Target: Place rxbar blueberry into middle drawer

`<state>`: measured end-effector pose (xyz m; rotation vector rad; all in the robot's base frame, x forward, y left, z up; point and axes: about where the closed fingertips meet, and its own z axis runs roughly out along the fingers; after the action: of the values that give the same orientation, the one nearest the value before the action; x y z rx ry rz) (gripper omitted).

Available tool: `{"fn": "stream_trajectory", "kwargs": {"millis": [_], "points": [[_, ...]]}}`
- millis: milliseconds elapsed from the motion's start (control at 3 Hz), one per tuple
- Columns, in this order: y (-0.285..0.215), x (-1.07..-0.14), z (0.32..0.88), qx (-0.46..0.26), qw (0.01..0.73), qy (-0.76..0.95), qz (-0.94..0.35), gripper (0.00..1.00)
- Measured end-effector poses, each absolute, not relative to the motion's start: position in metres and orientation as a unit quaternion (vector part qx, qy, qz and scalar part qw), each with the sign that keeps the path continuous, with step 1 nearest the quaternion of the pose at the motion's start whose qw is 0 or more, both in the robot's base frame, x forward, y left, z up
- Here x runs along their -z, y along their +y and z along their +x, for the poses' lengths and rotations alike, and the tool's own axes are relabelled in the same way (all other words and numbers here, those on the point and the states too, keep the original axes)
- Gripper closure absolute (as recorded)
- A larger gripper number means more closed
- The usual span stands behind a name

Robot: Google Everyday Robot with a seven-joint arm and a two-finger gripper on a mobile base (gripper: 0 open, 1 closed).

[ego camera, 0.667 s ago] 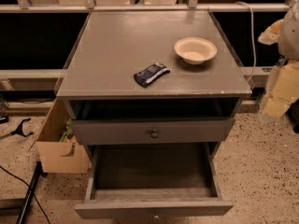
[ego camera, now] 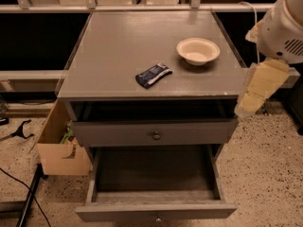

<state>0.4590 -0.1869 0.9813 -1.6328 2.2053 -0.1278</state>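
Observation:
The rxbar blueberry (ego camera: 153, 74), a dark blue wrapper with white markings, lies flat near the front middle of the grey cabinet top (ego camera: 113, 46). The middle drawer (ego camera: 154, 174) is pulled out below the closed drawer front with the round knob (ego camera: 155, 135). Its dark tray holds nothing. My gripper (ego camera: 259, 90), cream-coloured under a white arm housing, hangs at the cabinet's right front corner. It is to the right of the bar and a little lower in the view, apart from it, and holds nothing that I can see.
A cream bowl (ego camera: 198, 50) sits on the cabinet top, right of the bar. A cardboard box (ego camera: 59, 150) stands on the floor at the cabinet's left. A black cable (ego camera: 23, 193) runs over the speckled floor. A rail (ego camera: 142, 6) runs behind the cabinet.
My arm and gripper have moved left, closer to the cabinet's right front corner. The bar, bowl and drawers have not moved.

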Motion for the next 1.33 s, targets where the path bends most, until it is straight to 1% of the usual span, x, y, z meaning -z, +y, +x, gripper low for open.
{"fn": "stream_trajectory", "kwargs": {"millis": [667, 1000, 1333], "points": [[-0.154, -0.973, 0.507, 0.032, 0.227, 0.817, -0.529, 0.0], [-0.148, -0.961, 0.537, 0.024, 0.248, 0.842, -0.478, 0.0], [-0.147, -0.94, 0.558, -0.001, 0.274, 0.866, -0.417, 0.0]]}}
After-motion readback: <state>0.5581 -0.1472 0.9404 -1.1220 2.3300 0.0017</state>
